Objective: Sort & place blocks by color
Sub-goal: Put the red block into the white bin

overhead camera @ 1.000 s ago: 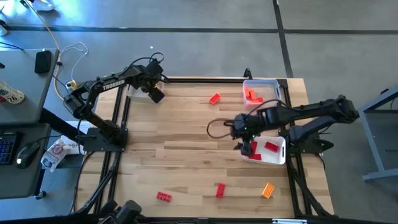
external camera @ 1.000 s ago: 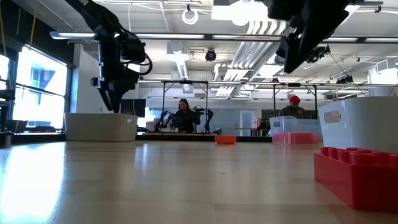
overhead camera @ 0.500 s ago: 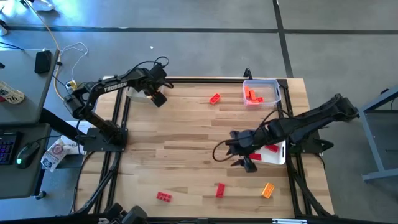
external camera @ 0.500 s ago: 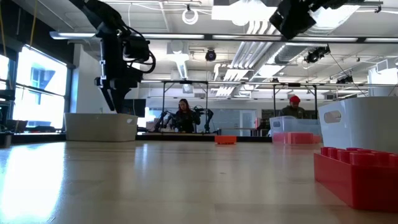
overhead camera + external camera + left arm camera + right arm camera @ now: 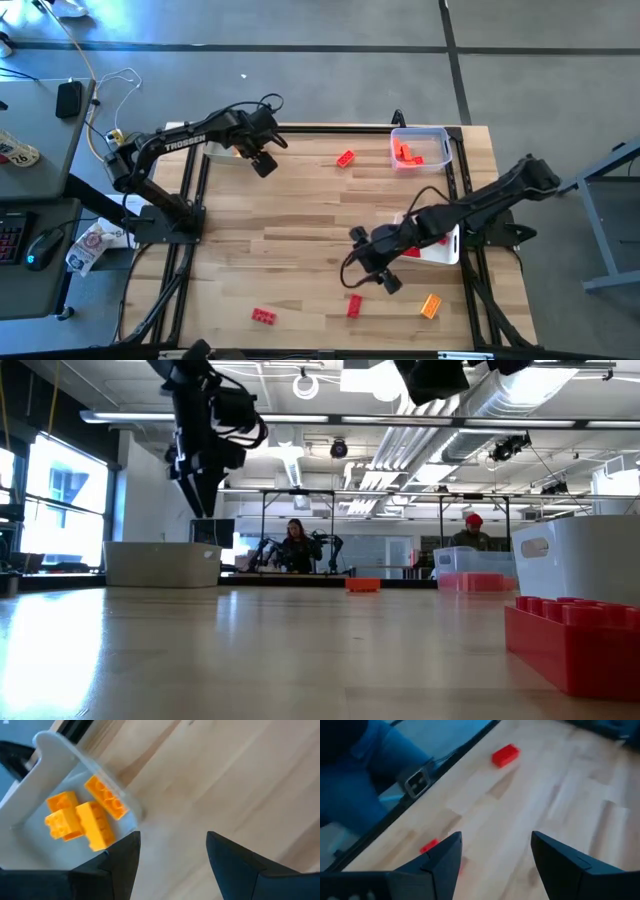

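The blocks are small studded plastic bricks with hard glossy faces, in 3 shades. 4 yellow-orange ones [image 5: 82, 820] lie jumbled in a white tray [image 5: 55, 750] with rounded corners at the table's far left corner. A clear tray [image 5: 432, 135] at the far right corner holds orange-red pieces [image 5: 405, 154], and a white tray [image 5: 447, 245] on the right edge holds red ones [image 5: 437, 237]. Loose on the pale wood-plank table [image 5: 300, 220] are an orange-red brick [image 5: 345, 157] far of centre, 2 red bricks [image 5: 265, 316] [image 5: 353, 305] along the near edge, and a yellow-orange one [image 5: 431, 305] near right (its studs catch the light).

The left gripper [image 5: 262, 160] hangs just right of the white yellow-block tray, its dark fingers [image 5: 120, 865] spread apart and empty. The right gripper [image 5: 378, 280] hovers over the table left of the red tray, just far of the second red brick, fingers [image 5: 445, 865] likewise apart with nothing between them.

In the low view a red brick [image 5: 575, 645] looms close at the right, with 2 people [image 5: 297, 545] far behind.
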Robot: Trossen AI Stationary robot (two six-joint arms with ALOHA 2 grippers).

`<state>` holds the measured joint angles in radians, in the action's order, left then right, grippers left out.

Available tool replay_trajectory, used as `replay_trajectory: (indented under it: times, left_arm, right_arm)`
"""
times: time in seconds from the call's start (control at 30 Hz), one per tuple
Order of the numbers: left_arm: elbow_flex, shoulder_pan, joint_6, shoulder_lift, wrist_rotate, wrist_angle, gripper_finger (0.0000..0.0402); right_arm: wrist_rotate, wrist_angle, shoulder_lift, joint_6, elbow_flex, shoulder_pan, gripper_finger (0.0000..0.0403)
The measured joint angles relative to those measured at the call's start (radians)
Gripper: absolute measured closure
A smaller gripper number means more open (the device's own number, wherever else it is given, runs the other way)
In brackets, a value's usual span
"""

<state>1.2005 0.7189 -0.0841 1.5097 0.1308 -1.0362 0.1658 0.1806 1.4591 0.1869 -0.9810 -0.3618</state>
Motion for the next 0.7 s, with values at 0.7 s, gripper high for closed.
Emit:
replay_trajectory:
  times: [0.7]
  left_arm:
    - [0.023,-0.275,-0.177,0.001,-0.003,-0.017,0.019]
  right_arm:
    - [0.102,-0.104,0.242,0.181,0.0,-0.094,0.0178]
